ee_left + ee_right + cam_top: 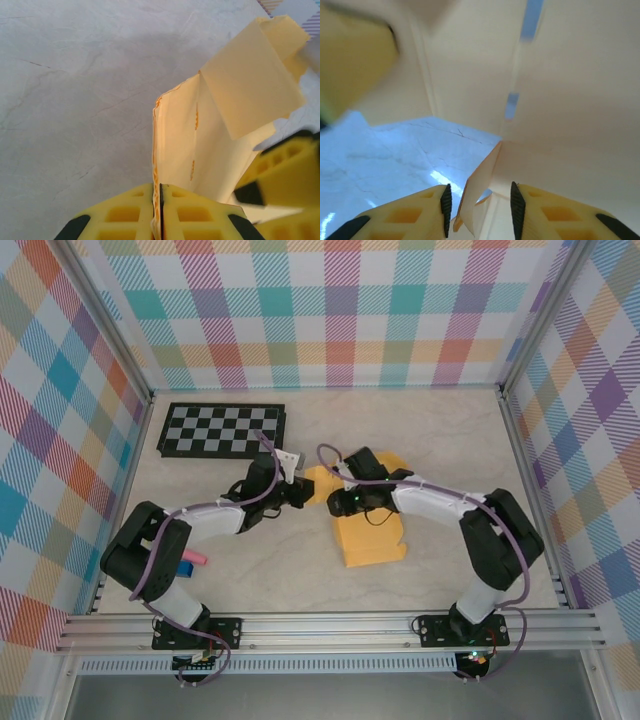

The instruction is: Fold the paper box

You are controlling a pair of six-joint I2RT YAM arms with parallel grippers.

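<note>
The paper box (pixel 372 540) lies in the middle of the desk (pixel 440 440), a yellow-orange sheet whose near part rests flat while its far part is raised between the two claws. The left claw (pixel 300 490) meets the sheet's left side from the left, and the right claw (pixel 333 502) sits over the raised part from the right, so the two claws are close together.

In the left wrist view, the left claw (pixel 157 195) is pressed fully together with a thin edge of the paper box (pixel 200 145) pinched in the seam. From there the sheet rises up and away, with a folded flap leaning to the right above the desk (pixel 75 100).

In the right wrist view, the right claw (pixel 479 205) stands partly open. A narrow flap of the paper box (pixel 560 100) stands in the gap between the pads, and neither pad clearly presses on it. The sheet's wide panels rise just ahead of it.

The checkerboard (pixel 222 430) lies well apart at the far left.
</note>
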